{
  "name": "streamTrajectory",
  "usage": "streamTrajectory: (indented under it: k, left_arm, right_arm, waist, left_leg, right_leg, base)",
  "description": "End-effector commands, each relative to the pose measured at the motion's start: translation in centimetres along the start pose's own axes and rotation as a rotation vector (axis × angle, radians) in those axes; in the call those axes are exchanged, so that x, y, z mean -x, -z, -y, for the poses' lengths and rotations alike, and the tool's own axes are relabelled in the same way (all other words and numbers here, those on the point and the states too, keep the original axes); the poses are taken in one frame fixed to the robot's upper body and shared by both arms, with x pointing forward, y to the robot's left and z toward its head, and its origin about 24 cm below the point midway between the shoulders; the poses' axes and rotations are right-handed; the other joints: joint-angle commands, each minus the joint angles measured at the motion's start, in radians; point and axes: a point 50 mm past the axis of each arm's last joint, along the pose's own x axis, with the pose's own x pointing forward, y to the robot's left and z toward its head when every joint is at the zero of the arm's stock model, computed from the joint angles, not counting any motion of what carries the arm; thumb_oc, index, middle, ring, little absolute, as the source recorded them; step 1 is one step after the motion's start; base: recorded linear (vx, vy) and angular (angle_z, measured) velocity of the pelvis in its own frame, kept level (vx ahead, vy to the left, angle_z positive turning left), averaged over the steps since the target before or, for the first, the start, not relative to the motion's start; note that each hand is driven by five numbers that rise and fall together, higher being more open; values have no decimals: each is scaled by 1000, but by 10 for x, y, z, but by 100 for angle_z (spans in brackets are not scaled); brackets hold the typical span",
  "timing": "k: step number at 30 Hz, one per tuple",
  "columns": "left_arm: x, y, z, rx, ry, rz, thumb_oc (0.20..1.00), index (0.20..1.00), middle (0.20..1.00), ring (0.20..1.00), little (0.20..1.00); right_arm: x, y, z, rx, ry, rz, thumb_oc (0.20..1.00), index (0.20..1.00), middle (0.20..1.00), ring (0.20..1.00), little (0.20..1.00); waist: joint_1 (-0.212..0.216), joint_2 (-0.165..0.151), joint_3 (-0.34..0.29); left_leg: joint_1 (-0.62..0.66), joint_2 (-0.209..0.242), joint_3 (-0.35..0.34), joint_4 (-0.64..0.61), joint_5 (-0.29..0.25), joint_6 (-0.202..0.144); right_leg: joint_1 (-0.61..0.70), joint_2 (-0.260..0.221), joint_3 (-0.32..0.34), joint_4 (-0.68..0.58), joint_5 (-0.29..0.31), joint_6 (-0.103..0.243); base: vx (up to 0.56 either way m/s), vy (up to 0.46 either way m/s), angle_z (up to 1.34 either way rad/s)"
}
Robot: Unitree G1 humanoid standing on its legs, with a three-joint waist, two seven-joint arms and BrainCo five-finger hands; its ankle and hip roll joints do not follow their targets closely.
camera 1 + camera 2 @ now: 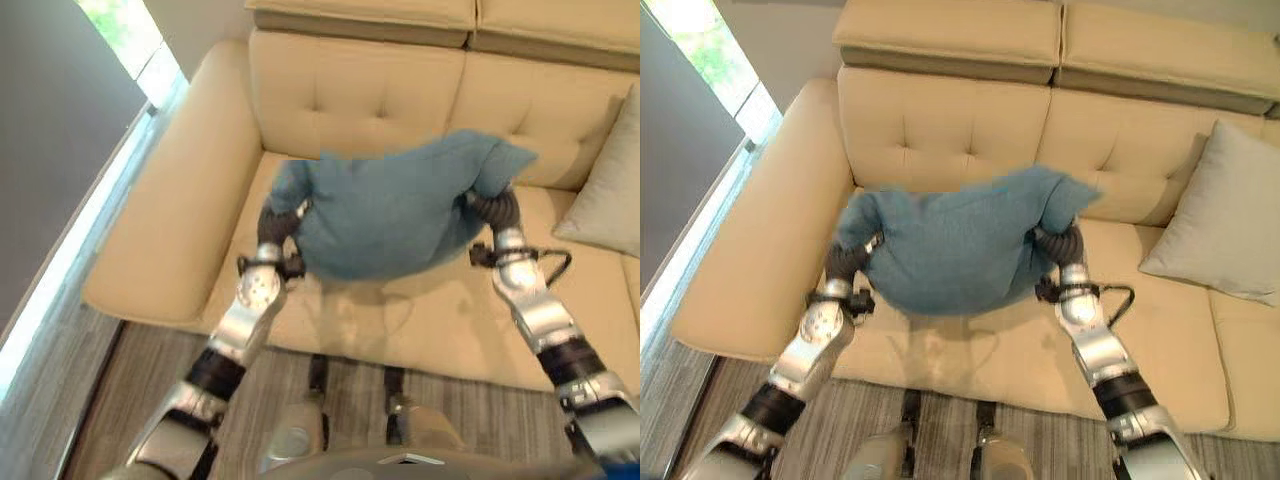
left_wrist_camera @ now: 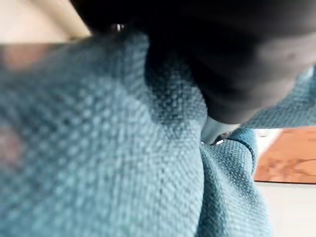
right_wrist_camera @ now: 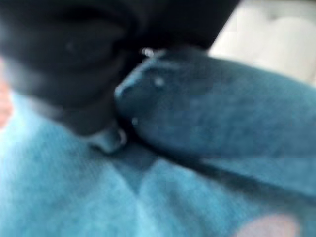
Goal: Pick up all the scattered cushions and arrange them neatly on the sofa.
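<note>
While I hold the teal cushion (image 1: 950, 255) above the sofa (image 1: 940, 130) seat | its long axis runs across me | left hand (image 1: 285, 222), right hand (image 1: 490, 208) pressed into opposite ends, finger state indiscernible | backrest lies straight ahead.

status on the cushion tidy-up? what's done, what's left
Done: one grey cushion leans against the backrest toward the sofa's right side. In hand: a blue cushion is held above the seat between the left robot hand and the right robot hand, one at each end; their fingers are buried in the fabric. Left: set the blue cushion down on the seat. No other stray cushions are visible here.
</note>
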Motion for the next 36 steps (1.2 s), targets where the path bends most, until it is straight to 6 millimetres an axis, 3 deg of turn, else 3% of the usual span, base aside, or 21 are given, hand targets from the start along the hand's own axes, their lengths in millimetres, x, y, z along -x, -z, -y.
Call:
streamTrajectory:
  k: [1,2,3,4,8,11,18,25,29,34,35,36]
  left_arm:
    - [-32,-68,52,23,157,346,200,200,200,200,200]
    - [-32,-68,52,23,157,346,200,200,200,200,200]
    - [-46,-81,58,16,145,379,200,200,200,200,200]
    - [-52,-87,60,9,142,396,200,200,200,200,200]
    - [-66,-105,62,-8,134,439,200,200,200,200,200]
    - [-85,-132,68,-61,126,504,200,200,200,200,200]
    - [-108,-171,69,-153,94,591,200,200,200,200,200]
    - [-113,-193,74,-150,86,639,200,200,200,200,200]
    - [-115,-196,84,-148,90,637,200,200,200,200,200]
    - [-117,-197,84,-148,77,629,200,200,200,200,200]
    - [-117,-197,84,-147,77,629,288,288,288,288,288]
    - [-118,-196,83,-145,64,624,598,598,598,598,598]
  right_arm:
    - [-37,-95,-24,-81,-31,400,200,200,200,200,200]
    - [-38,-95,-24,-81,-31,401,200,200,200,200,200]
    - [-53,-116,-25,-78,-3,452,200,200,200,200,200]
    - [-60,-125,-26,-86,11,468,200,200,200,200,200]
    - [-77,-144,-27,-81,38,492,200,200,200,200,200]
    - [-93,-165,-27,-77,70,520,200,200,200,200,200]
    - [-105,-198,-37,-82,74,578,200,200,200,200,200]
    - [-107,-214,-38,-73,121,622,200,200,200,200,200]
    - [-107,-216,-36,-24,176,642,200,200,200,200,200]
    - [-112,-215,-31,87,202,651,200,200,200,200,200]
    - [-112,-215,-31,88,202,651,200,200,200,200,200]
    - [-114,-213,-28,143,224,650,200,200,200,200,200]
  waist:
    - [4,-43,-11]
    - [4,-43,-11]
    - [0,-37,10]
    - [-2,-33,16]
    - [0,-28,31]
    - [-2,-29,51]
    - [-9,-25,87]
    - [-27,-4,112]
    - [-39,28,135]
    - [-51,43,160]
    - [-50,43,160]
    - [-50,43,169]
  left_leg:
    - [5,-16,5,155,-248,-27]
    - [3,-16,5,156,-248,-27]
    - [-40,-25,7,174,-244,-26]
    - [-57,-28,10,180,-243,-26]
    - [-100,-30,19,194,-243,-24]
    - [-154,-35,33,215,-247,-21]
    - [-246,-43,55,233,-241,-16]
    - [-333,-53,59,238,-227,-17]
    - [-358,-63,57,230,-228,-16]
    - [-381,-71,54,230,-220,-12]
    - [-381,-71,55,231,-221,-12]
    - [-388,-67,54,238,-227,-11]
  right_leg:
    - [-43,-52,4,67,-102,58]
    - [-44,-52,5,68,-102,58]
    - [-85,-56,16,87,-98,56]
    - [-104,-59,23,93,-95,57]
    - [-152,-64,41,100,-82,63]
    - [-210,-65,67,97,-56,76]
    - [-309,-66,106,90,-25,88]
    - [-398,-78,115,94,-15,91]
    - [-433,-81,122,103,-20,92]
    - [-467,-83,132,107,-12,96]
    - [-468,-82,133,107,-12,96]
    - [-475,-79,136,108,-13,99]
  base:
    - [-85,10,6]
    - [-115,47,-2]
    - [-103,65,-1]
    - [-114,83,-1]
    - [-35,53,-14]
    - [-22,72,-21]
    - [-29,53,-19]
    - [-16,22,-7]
    - [-5,21,1]
    - [-3,10,-2]
    - [13,-4,-9]
    - [-2,-16,-11]
